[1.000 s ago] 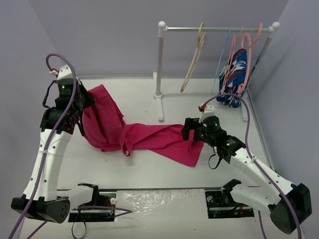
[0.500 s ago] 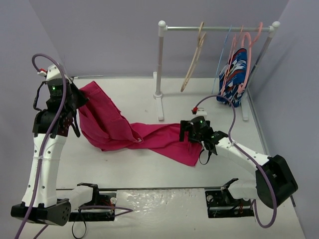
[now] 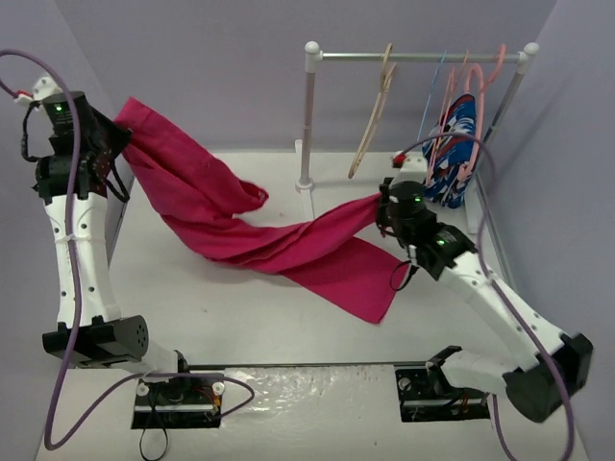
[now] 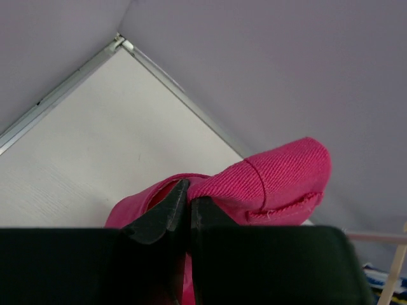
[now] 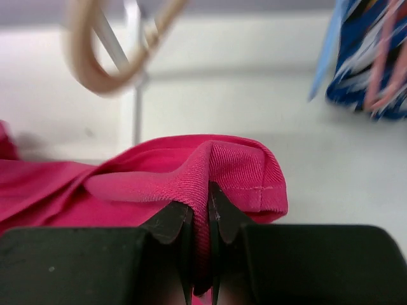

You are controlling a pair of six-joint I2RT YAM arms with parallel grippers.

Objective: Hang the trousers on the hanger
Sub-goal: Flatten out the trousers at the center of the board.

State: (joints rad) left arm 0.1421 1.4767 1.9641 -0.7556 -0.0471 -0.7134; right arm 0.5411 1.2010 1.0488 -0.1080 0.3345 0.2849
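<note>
The magenta trousers (image 3: 240,240) hang stretched between my two grippers, sagging in the middle, with one leg end lying on the table. My left gripper (image 3: 113,134) is raised high at the far left, shut on a hemmed edge of the trousers (image 4: 273,181); its tips (image 4: 189,190) pinch the cloth. My right gripper (image 3: 382,213) holds the other end off the table near the rack, and its jaws (image 5: 210,194) are shut on a fold of the trousers (image 5: 229,162). The beige wooden hanger (image 3: 373,125) hangs on the rail; its rounded shoulder (image 5: 95,70) shows just beyond the right gripper.
The white rack post (image 3: 309,125) stands at the back centre on a foot. On the right of the rail hang a thin blue wire hanger (image 3: 430,106), salmon-pink hangers (image 3: 476,96) and a blue patterned garment (image 3: 452,144). Purple walls close in on three sides.
</note>
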